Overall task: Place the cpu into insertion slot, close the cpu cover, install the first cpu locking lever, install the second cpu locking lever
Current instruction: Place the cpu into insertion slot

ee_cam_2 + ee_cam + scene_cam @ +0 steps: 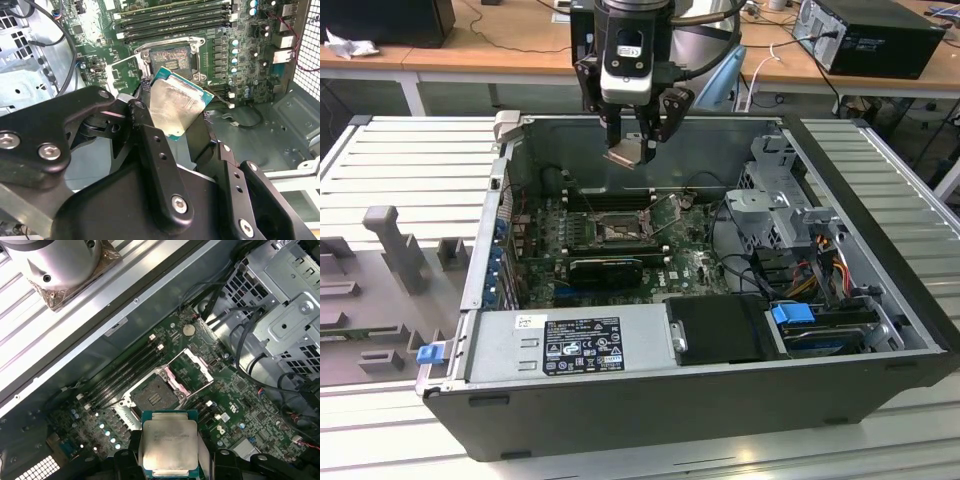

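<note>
Over the open computer case [880,300], well above the motherboard [695,265]: the gripper [632,143]. Pinches the cpu [627,154] between both jaws, pressed in on two opposite edges. Carries it clear of the board, touching nothing else, a little tilted in the exterior view. Shows in both wrist views, [176,106] [168,445], silvery metal face toward the cameras and a green edge around it.

Below and apart from the chip: the insertion slot [618,231], near the middle of the board. Lies uncovered, with the dark square contact field exposed inside its silvery rim in both wrist views [173,59] [155,392].

Hinged open beside the slot: the cpu cover [666,212], on the exterior view's right of it. Stands raised off the socket, seen as a thin silvery frame in the first wrist view [201,361].

Just beyond the slot: long memory slots [127,371]. Along the case's near wall: power supply [570,345], labelled face up. At the exterior view's right: metal drive cage [782,205] and coloured cables [820,262].
</note>
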